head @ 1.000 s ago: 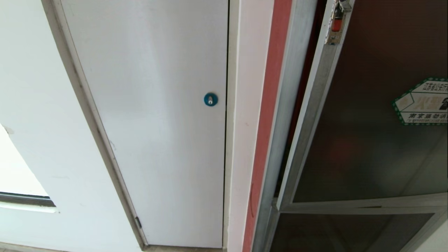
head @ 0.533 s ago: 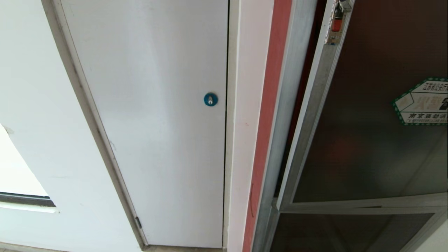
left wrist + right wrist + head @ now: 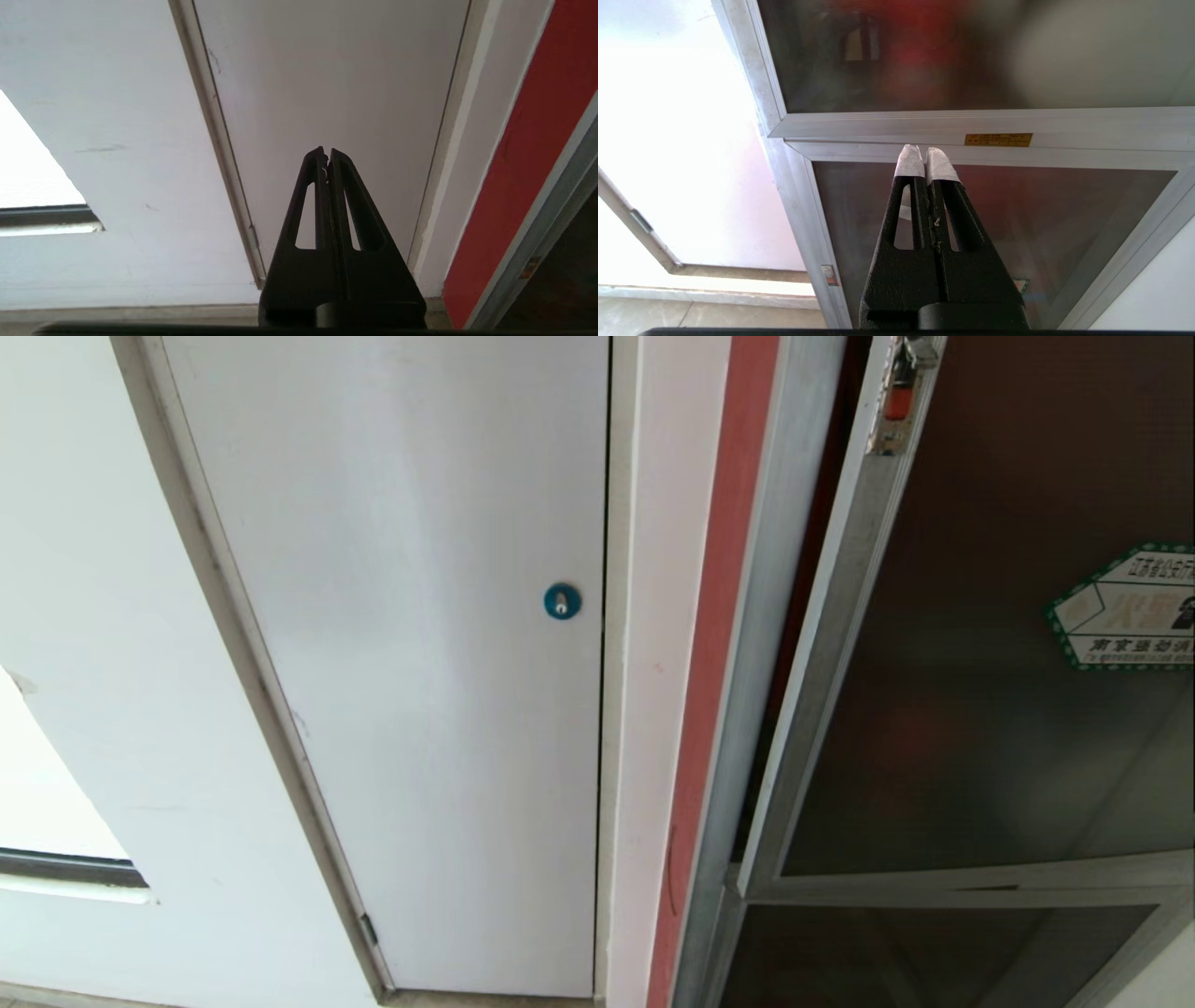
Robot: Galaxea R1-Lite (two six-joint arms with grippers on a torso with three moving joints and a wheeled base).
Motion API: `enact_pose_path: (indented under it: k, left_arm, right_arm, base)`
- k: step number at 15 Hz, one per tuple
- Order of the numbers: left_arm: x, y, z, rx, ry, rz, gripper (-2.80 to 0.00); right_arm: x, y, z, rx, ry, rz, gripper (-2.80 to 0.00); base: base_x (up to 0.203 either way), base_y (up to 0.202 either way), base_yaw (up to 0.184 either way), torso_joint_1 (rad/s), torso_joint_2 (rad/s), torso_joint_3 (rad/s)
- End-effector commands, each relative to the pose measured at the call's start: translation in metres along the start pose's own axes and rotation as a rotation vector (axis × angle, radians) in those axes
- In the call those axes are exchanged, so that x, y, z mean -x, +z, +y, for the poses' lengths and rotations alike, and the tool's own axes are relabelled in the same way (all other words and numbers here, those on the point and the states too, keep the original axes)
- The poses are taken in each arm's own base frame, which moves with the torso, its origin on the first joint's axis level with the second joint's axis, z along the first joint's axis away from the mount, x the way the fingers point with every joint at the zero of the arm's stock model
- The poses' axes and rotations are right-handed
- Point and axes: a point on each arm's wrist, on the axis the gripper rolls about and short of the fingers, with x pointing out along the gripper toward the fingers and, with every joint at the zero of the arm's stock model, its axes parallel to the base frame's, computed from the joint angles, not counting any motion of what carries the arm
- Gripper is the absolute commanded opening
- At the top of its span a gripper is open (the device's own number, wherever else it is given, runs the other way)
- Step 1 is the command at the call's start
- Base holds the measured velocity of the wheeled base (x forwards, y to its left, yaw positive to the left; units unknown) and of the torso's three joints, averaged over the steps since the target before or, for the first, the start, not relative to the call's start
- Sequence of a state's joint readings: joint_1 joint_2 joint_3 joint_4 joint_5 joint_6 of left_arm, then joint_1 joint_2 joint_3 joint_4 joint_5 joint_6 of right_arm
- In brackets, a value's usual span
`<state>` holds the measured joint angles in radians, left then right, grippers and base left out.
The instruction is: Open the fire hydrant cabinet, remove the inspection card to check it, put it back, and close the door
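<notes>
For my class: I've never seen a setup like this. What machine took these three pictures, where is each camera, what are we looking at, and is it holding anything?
A two-armed robot on wheels took them. One camera sits on its head, facing a wall: a white panel with a round blue lock, and to the right the fire hydrant cabinet's door, dark glass in a silver frame, with a green-bordered sticker and a red latch. The other two cameras sit on the wrists, behind the jaws. The left gripper points at the white panel; the right gripper, tips wrapped in white, points at the door's lower frame. Both are shut and hold nothing.
</notes>
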<state>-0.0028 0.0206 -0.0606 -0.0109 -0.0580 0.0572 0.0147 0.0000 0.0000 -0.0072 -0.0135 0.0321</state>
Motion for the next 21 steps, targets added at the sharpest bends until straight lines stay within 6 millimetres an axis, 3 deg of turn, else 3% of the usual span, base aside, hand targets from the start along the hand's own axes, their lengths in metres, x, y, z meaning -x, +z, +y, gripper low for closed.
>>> enact_pose_path:
  k: [1, 5, 7, 17, 21]
  left_arm:
    - [-0.005, 0.022, 0.001, 0.009, -0.025, 0.023, -2.80]
    - [-0.026, 0.071, 0.002, 0.105, -0.216, 0.072, -2.80]
    - [-0.038, 0.084, 0.000, 0.156, -0.341, 0.116, -2.80]
    - [-0.075, 0.105, -0.005, 0.236, -0.577, 0.246, -2.80]
    - [-0.091, 0.124, -0.009, 0.259, -0.646, 0.263, -2.80]
  right_arm:
    - [0.000, -0.001, 0.000, 0.000, 0.000, 0.004, -2.80]
    - [0.000, -0.001, 0.000, 0.000, 0.000, 0.003, -2.80]
    - [0.000, -0.001, 0.000, 0.000, 0.000, 0.004, -2.80]
    - [0.000, -0.001, 0.000, 0.000, 0.000, 0.004, -2.80]
    - [0.000, 0.000, 0.000, 0.000, 0.000, 0.003, -2.80]
  base:
    - [0.000, 0.000, 0.000, 0.000, 0.00, 0.000]
    - [0.000, 0.000, 0.000, 0.000, 0.00, 0.000]
    - [0.000, 0.000, 0.000, 0.000, 0.00, 0.000]
    - [0.000, 0.000, 0.000, 0.000, 0.00, 0.000]
    - [0.000, 0.000, 0.000, 0.000, 0.00, 0.000]
